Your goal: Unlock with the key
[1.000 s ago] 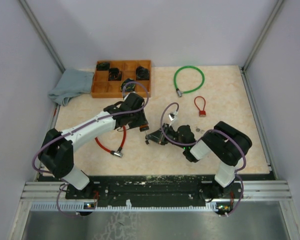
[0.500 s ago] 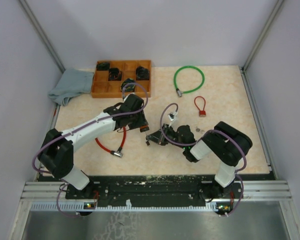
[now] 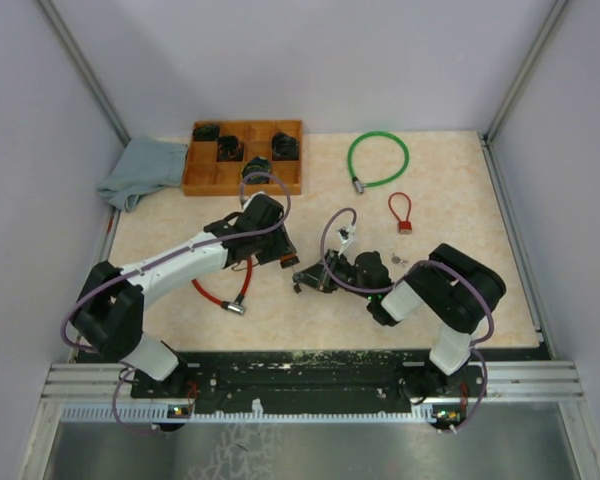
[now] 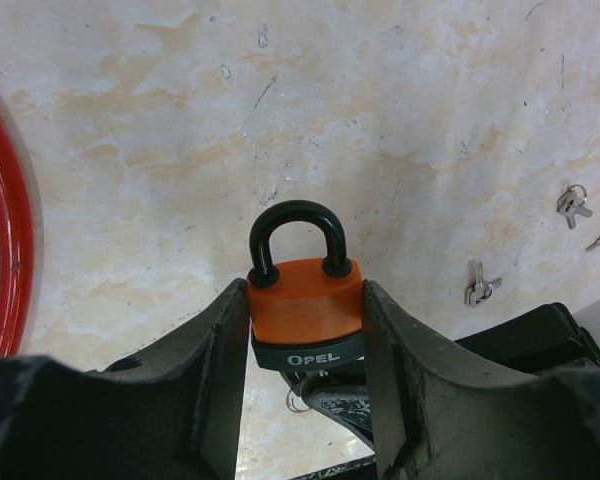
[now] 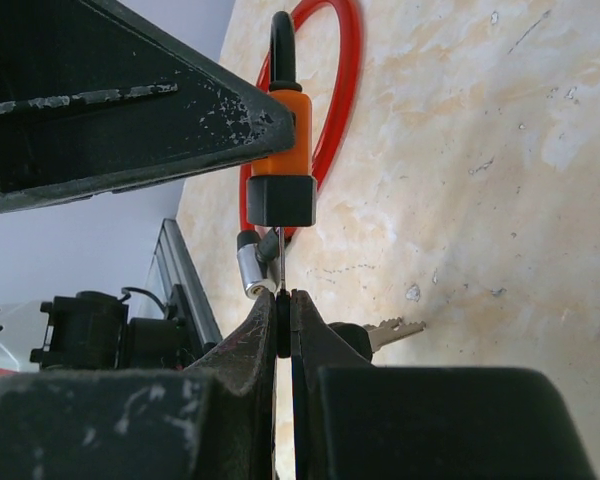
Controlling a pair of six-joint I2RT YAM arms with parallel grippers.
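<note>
An orange padlock (image 4: 305, 300) with a black shackle and a black base is clamped between my left gripper's (image 4: 306, 305) fingers, shackle pointing away from the wrist. In the right wrist view the padlock (image 5: 282, 150) hangs just ahead of my right gripper (image 5: 284, 295). That gripper is shut on the black head of a key (image 5: 283, 325), and the thin blade (image 5: 281, 255) runs up into the padlock's base. A second key (image 5: 395, 328) from the same ring sticks out sideways. From above, the two grippers meet at mid-table, left (image 3: 280, 252) and right (image 3: 305, 278).
A red cable lock (image 3: 215, 295) lies under the left arm, its metal end (image 5: 250, 270) near the key. At the back are a green cable lock (image 3: 377, 158), a small red padlock (image 3: 401, 213), a wooden tray (image 3: 242, 180) holding black padlocks and a grey cloth (image 3: 140, 170). Loose keys (image 4: 477, 285) lie nearby.
The left arm has shifted slightly to the left, the padlock still in its jaws. The right arm and the key have stayed in place.
</note>
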